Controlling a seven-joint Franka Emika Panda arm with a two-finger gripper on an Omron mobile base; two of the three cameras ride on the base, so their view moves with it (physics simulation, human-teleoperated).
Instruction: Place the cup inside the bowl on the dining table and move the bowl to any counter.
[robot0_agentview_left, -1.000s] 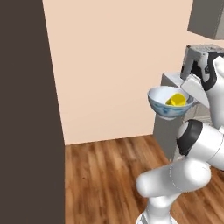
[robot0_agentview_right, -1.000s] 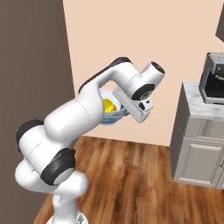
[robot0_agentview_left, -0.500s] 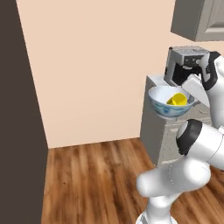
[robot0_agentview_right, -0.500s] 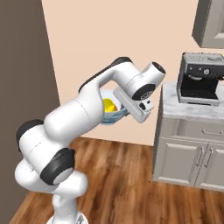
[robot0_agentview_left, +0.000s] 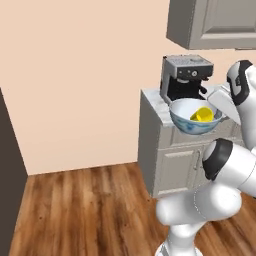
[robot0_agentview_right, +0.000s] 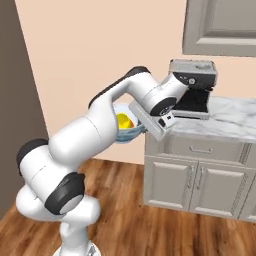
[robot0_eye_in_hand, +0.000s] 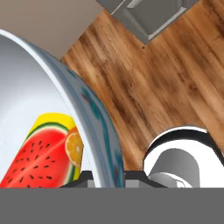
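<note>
Above the wooden floor (robot0_agentview_left: 85, 205), just short of the white marble counter over grey panelled cabinets (robot0_agentview_right: 235, 117), the round bowl with a white inside and blue-grey patterned outside (robot0_agentview_left: 194, 116) hangs in the air, carried by the two-finger gripper (robot0_eye_in_hand: 105, 177), whose jaws are clenched on its rim wall, one finger inside and one outside. The small yellow cup with a watermelon print (robot0_eye_in_hand: 46, 151) lies on its side within the bowl. Likely stiff, glazed and slippery, the bowl held by one edge would tend to tip, and the loose cup can roll, so level carrying and a gentle set-down beside the black-and-steel coffee machine (robot0_agentview_left: 185, 77) seem wise.
</note>
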